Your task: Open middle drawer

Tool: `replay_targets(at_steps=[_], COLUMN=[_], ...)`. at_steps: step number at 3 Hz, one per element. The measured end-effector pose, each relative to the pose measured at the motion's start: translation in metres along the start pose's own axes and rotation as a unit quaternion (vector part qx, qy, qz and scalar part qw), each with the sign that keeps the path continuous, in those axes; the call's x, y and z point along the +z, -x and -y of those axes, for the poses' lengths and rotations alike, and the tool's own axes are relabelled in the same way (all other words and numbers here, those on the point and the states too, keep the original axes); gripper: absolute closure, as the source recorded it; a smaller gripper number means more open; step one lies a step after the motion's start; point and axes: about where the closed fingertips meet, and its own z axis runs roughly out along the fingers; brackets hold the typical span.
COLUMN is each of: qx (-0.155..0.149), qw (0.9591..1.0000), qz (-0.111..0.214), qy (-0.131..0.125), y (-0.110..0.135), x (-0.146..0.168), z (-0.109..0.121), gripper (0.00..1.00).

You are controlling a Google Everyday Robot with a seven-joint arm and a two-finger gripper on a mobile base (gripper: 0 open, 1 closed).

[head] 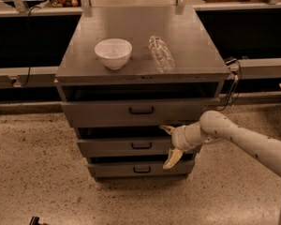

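Spreading its fingers wide and gripping nothing, the gripper (pixel 170 143) sits at the right end of the middle drawer (pixel 117 147), one finger above its front, one below, in front of the cabinet (pixel 145 41).

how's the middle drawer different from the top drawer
The top drawer has a taller, wider-looking front; the middle drawer has a lower one. The hand, fingers spread, sits at the middle drawer's right end; nothing touches the top drawer. Both are grey with a black centre handle.
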Motion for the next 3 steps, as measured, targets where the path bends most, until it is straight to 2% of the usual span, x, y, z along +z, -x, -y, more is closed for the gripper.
replay_targets(at_steps=[1, 2, 3], qx=[-0.011, -0.017, -0.021], qw=[0.9998, 0.9986, 0.9975], qz=[-0.014, -0.048, -0.067], qy=[0.003, 0.013, 0.009], y=[-0.007, -0.032, -0.050], x=[0.011, 0.029, 0.036], z=[-0.007, -0.022, -0.026], gripper=[0.00, 0.00, 0.00])
